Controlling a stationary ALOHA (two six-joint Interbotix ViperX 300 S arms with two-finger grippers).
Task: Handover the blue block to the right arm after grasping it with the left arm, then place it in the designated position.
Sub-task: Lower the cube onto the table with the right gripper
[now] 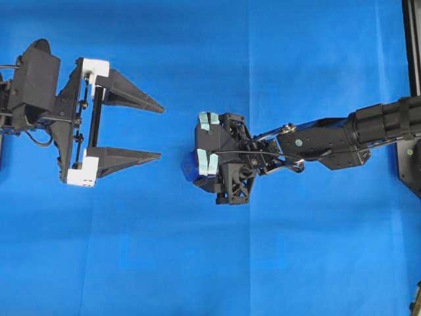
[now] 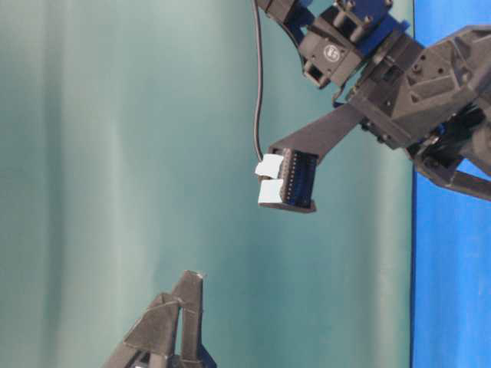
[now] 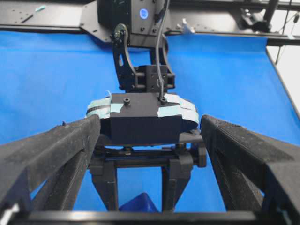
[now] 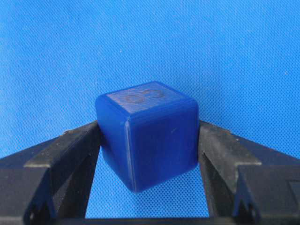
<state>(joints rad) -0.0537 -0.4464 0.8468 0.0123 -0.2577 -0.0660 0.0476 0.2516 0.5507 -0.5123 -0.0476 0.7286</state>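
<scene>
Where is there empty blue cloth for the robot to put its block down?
Bare blue cloth lies below both arms and above them. The strip between the open left pincer and the right pincer, which grips the blue block, is empty too.

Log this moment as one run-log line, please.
phase: handover done, placing pending | blue block: clamped in right gripper above cloth | left gripper: open, empty, apart

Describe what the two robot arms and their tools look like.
The left arm is black; its tool has long pointed triangular fingers and white blocks on the frame. The right arm is black with a thin black cable; its tool carries pale mint-green patches.
</scene>
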